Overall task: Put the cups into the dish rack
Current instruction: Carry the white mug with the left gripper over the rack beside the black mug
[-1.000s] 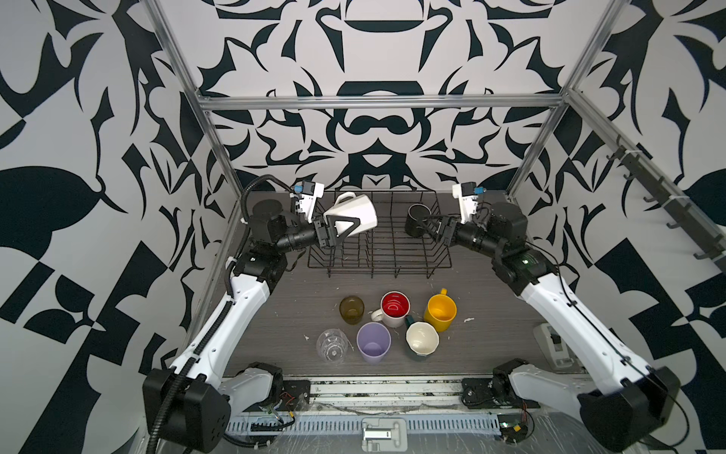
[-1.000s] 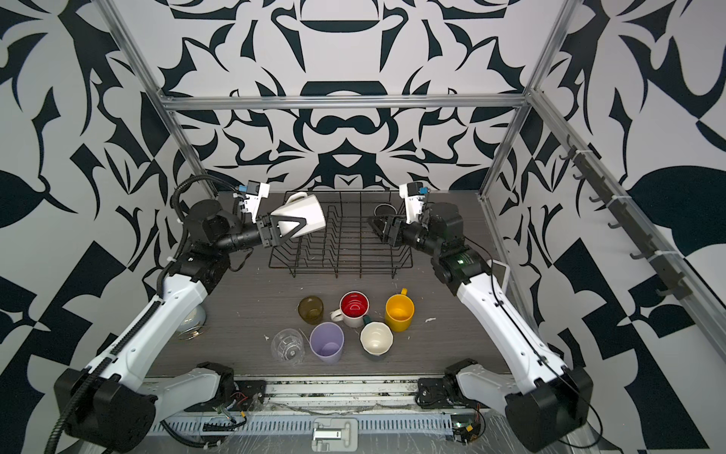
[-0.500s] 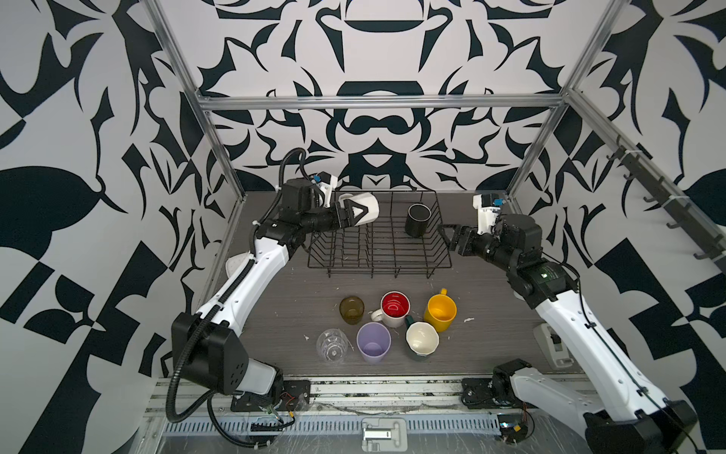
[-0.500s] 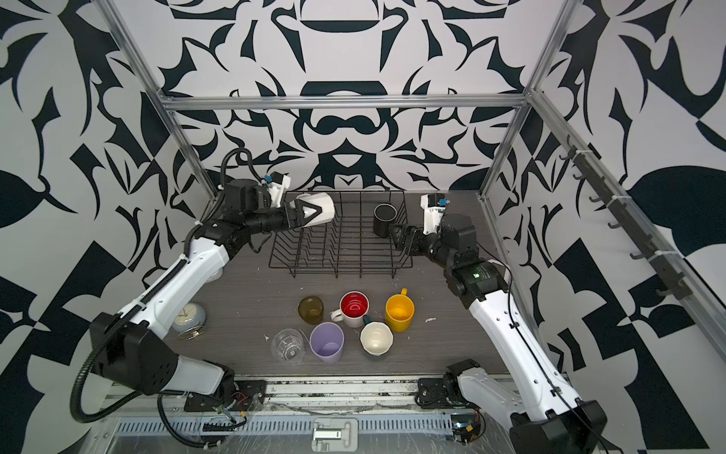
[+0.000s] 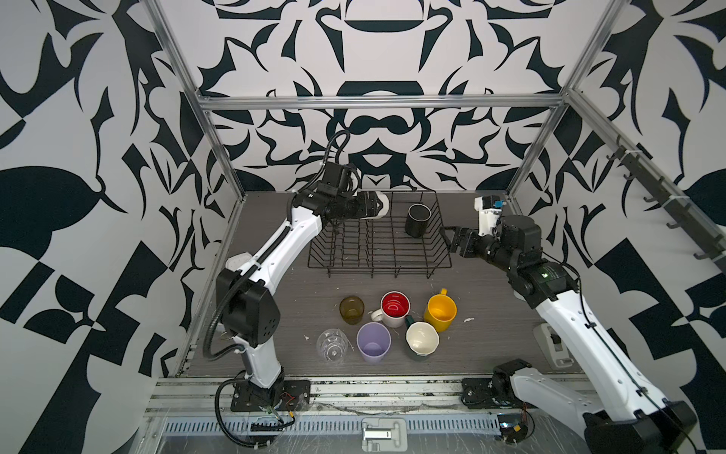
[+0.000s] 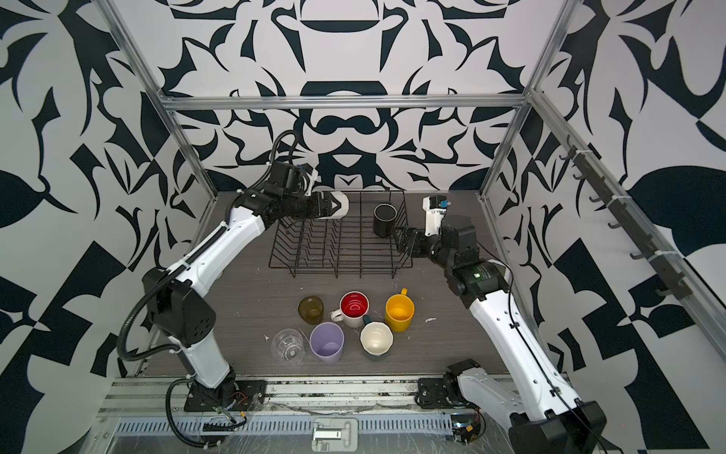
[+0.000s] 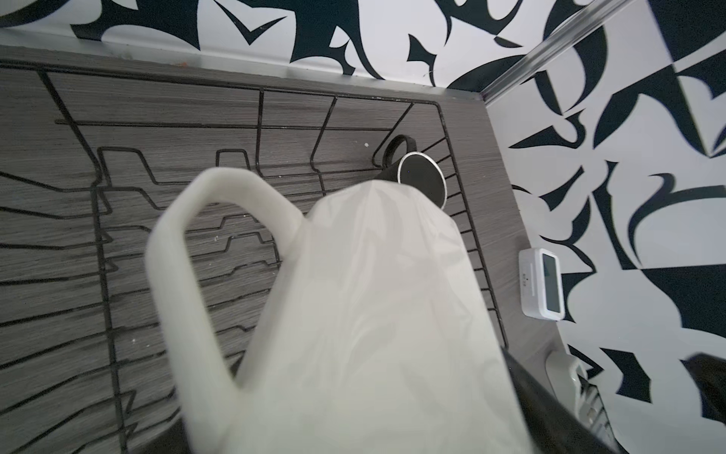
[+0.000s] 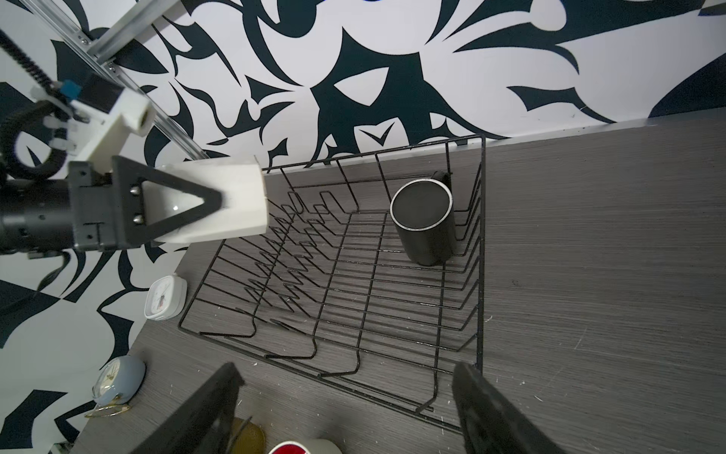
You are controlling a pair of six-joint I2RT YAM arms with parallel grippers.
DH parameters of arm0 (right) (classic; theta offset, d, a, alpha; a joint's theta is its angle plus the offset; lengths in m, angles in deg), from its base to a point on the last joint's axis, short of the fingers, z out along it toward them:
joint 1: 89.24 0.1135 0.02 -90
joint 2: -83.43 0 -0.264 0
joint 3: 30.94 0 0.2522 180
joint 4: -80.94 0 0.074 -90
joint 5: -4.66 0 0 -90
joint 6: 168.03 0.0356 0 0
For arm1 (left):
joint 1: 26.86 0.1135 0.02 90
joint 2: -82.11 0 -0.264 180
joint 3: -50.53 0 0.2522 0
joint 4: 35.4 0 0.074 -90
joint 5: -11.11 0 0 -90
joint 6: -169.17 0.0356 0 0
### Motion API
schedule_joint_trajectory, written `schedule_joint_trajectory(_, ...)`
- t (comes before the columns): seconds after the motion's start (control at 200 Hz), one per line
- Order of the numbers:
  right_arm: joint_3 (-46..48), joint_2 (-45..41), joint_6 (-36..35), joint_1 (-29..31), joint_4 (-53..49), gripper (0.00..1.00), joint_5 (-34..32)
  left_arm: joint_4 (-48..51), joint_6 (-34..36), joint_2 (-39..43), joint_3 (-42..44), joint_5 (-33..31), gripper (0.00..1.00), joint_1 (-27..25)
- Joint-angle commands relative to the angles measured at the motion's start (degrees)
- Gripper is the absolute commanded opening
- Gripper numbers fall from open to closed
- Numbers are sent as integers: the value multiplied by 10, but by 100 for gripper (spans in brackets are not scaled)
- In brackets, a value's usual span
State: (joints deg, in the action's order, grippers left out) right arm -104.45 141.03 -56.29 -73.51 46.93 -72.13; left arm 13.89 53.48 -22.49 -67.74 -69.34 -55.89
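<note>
Both top views show the black wire dish rack [image 5: 444, 251] [image 6: 404, 251] at the back of the table. My left gripper [image 5: 373, 208] is shut on the white mug [image 5: 383, 202] [image 6: 341, 206] [image 7: 373, 314], held on its side above the rack's back middle. The black mug [image 5: 417, 220] [image 6: 384, 220] [image 8: 424, 220] stands alone in the far right corner. My right gripper [image 5: 448, 236] [image 8: 347, 377] is open and empty, just right of the rack. In front stand the amber glass [image 5: 351, 309], red-inside mug [image 5: 395, 308], yellow mug [image 5: 440, 312], lilac tumbler [image 5: 373, 342], teal mug [image 5: 421, 339] and clear glass [image 5: 332, 345].
A white timer [image 5: 552, 346] [image 7: 544, 283] lies at the table's right edge. At the left edge, behind the left arm, sit a white square clock [image 8: 165, 296] and a pale blue alarm clock [image 8: 118, 379]. Patterned walls and metal posts close in the back and both sides.
My right gripper let go of the black mug, opened and drew back to the right of the rack. My left arm carried the white mug farther over the rack's back middle.
</note>
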Motion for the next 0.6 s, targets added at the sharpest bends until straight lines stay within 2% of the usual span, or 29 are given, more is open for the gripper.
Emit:
schedule_joint_trajectory(0.0, 5, -17, -15, -4, 0, 87, -7, 45, 19, -44, -84, -56, 0, -21)
schedule_joint_trajectory(0.255, 20, -25, -22, -7, -5, 86, 1, 147, 27, -189, -267, -117, 0, -53)
schedule_joint_trajectory(0.595, 57, -43, -15, -7, -8, 86, 15, 191, 26, -313, -395, -175, 0, -74)
